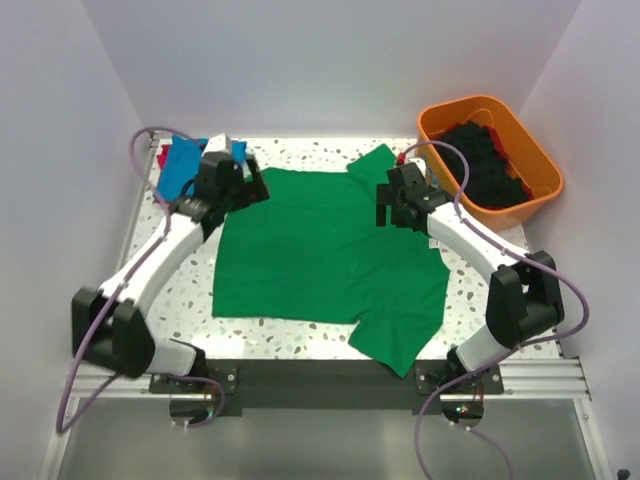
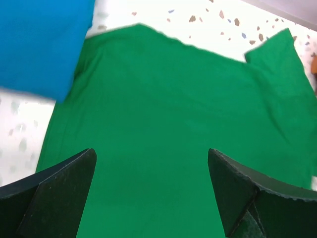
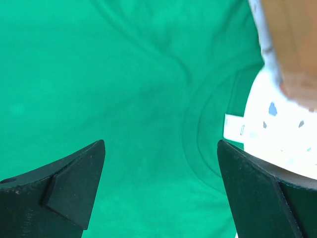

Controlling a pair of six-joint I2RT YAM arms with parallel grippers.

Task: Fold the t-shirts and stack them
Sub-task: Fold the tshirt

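The green shirt [image 1: 320, 250] lies spread flat on the desk [image 1: 190, 290]. One sleeve points to the far side and the other hangs toward the near edge.

The left claw [image 1: 248, 190] hangs over the shirt's far left corner, its fingers wide apart and holding nothing. In its wrist view the left claw [image 2: 151, 154] has green cloth [image 2: 163, 99] below and ahead of it. The blue shirt [image 2: 39, 39] lies ahead to its left, overlapping the green edge. From above, the blue shirt [image 1: 180, 165] lies just behind this claw at the desk's far left corner, with a bit of red shirt [image 1: 163, 155] showing on its far left side.

The right claw [image 1: 388, 208] hangs over the green shirt's right side, spread open and empty. In its wrist view the right claw [image 3: 161, 146] has the collar [image 3: 198, 129] just ahead and to its right. The white label [image 3: 234, 128] lies at the collar's edge, beside the right finger [image 3: 247, 183]. The fingertips do not touch the cloth.

The tub [image 1: 512, 213] stands on the far right, beyond the right claw, with black shirts [image 1: 490, 165] heaped inside.
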